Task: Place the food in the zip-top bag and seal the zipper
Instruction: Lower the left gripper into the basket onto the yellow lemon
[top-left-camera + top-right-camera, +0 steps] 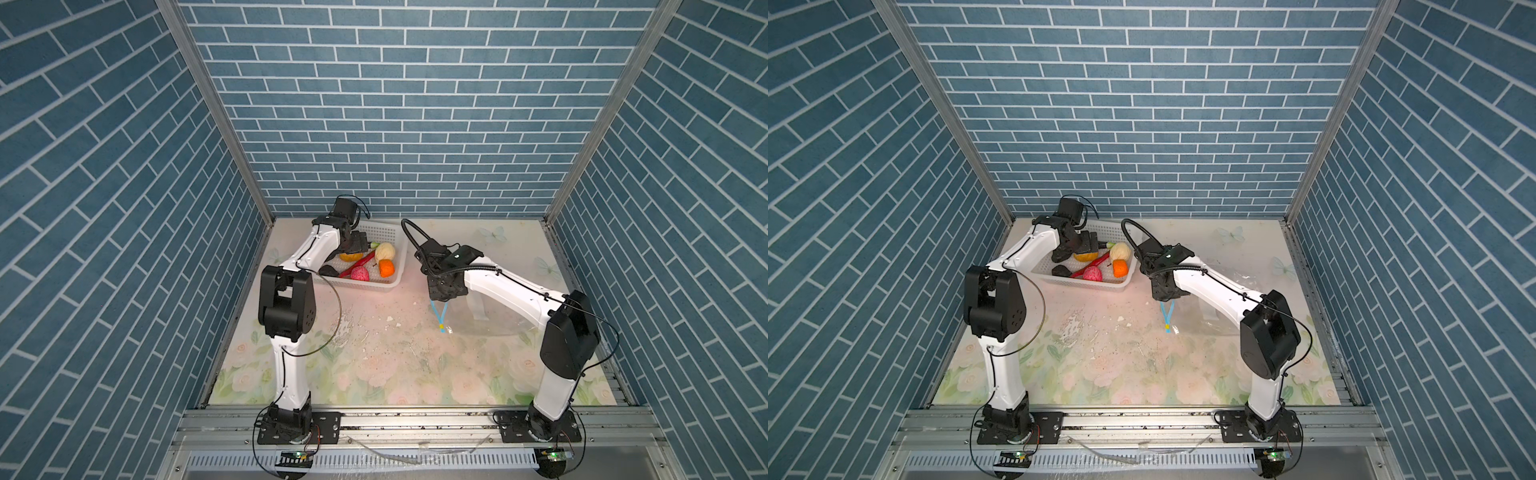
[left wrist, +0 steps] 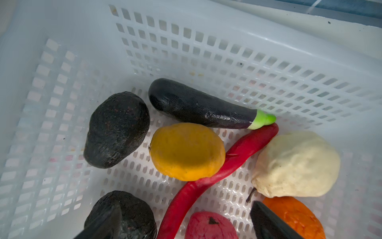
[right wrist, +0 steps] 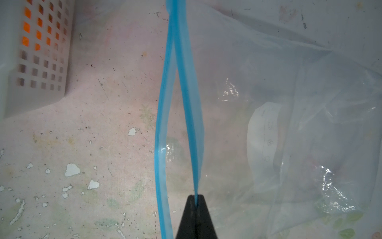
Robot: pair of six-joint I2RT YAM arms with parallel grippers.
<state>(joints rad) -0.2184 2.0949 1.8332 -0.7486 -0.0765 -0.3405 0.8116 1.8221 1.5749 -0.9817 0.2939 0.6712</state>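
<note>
Scuffed floral tabletop [image 1: 374, 365], white basket [image 1: 365, 285], zip-top bag [image 1: 494, 322], blue brick-pattern walls [image 1: 395, 104]

Blue brick walls [image 1: 415, 124], worn floral tabletop [image 1: 374, 357]

The left arm [image 1: 291, 365] and right arm [image 1: 511, 286] have glossy white shells and bulky black joints. Black cables [image 1: 465, 269] run alongside. Black base plates [image 1: 328, 428] show screws. The right pincer [image 3: 196, 207] is matte black.
</note>
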